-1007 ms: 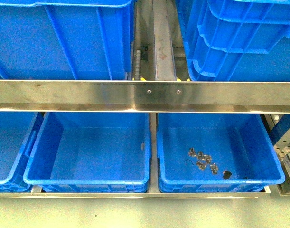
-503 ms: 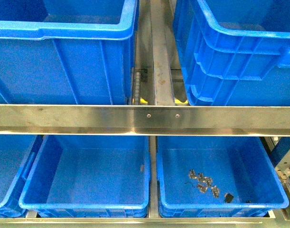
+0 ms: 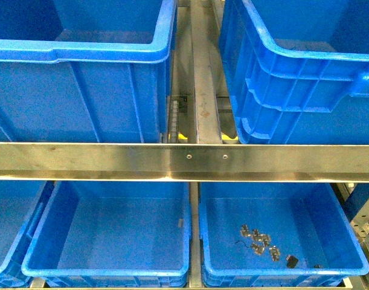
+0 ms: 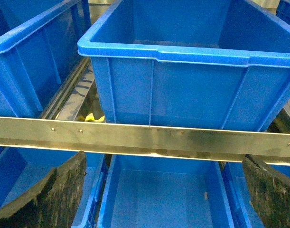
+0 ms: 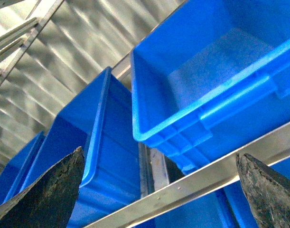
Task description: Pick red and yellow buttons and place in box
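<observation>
No red or yellow buttons are showing in any view; only small dark grey metal bits [image 3: 261,237] are lying in the lower right blue plastic bin [image 3: 347,241]. Both grippers, left [image 4: 163,190] and right [image 5: 159,190], are standing spread and empty. Such buttons should be light, rigid, slippery: pinching across the rim is advised

Nothing readable is showing anywhere: no label, brand, number or sign. The blue bins [image 3: 105,78] are showing plain moulded walls, and the steel rail [image 3: 184,162] running across the rack is carrying only two small screws. The small dark metal bits [image 3: 261,240] are looking too tiny to bear any marking.
</observation>
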You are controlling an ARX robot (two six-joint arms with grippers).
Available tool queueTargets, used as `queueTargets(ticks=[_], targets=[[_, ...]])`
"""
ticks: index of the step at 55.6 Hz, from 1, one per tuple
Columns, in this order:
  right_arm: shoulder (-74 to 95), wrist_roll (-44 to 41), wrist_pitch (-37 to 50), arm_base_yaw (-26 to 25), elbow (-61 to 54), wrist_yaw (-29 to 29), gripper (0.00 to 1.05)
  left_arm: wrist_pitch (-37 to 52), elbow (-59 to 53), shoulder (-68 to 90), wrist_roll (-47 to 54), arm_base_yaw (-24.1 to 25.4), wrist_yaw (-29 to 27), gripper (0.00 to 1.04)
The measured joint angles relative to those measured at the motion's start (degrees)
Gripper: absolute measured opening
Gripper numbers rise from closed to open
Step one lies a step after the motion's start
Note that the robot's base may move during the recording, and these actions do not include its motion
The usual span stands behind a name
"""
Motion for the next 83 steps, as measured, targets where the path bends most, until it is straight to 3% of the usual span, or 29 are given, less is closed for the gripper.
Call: queueTargets(ticks=[4,7,12,16,33,47,51,54,76,83], targets=[[-0.28,-6.23,-0.52,4.48,-1.36,5.51,0.89,0.00,0.00,0.00,0.00,0.00,0.02,0.97],[-1.27,-13.75,-0.61,4.24,-3.28,5.31,0.81,0.00,0.00,0.00,0.02,0.00,0.04,0.97],[-4.52,-27.91,-1.27,0.79,-7.15,1.92,0.65,0.00,0.00,0.00,0.02,0.00,-0.02,0.97],[-7.72,-33.62,-2.91,-3.43,-8.94,-3.17,0.53,0.00,0.00,0.00,0.00,0.00,-0.02,0.97],[-14.78,-38.97,-6.29,-18.25,-11.67,-17.00,0.02,0.00,0.00,0.00,0.02,0.00,-0.02,0.97],[-17.27,-39.47,-7.10,-25.24,-13.07,-23.58,0.03,0.00,0.00,0.00,0.00,0.00,0.00,0.97],[-18.21,-39.58,-7.78,-32.26,-13.51,-31.87,0.03,0.00,0.00,0.00,0.02,0.00,0.02,0.97],[-19.52,-39.56,-7.80,-34.36,-14.36,-31.78,0.03,0.00,0.00,0.00,0.00,0.00,-0.02,0.97],[-20.63,-39.56,-7.74,-34.45,-14.45,-32.35,0.03,0.00,0.00,0.00,0.02,0.00,0.00,0.97],[-20.63,-39.63,-7.74,-34.45,-14.45,-32.33,0.22,0.00,0.00,0.00,0.02,0.00,0.00,0.97]])
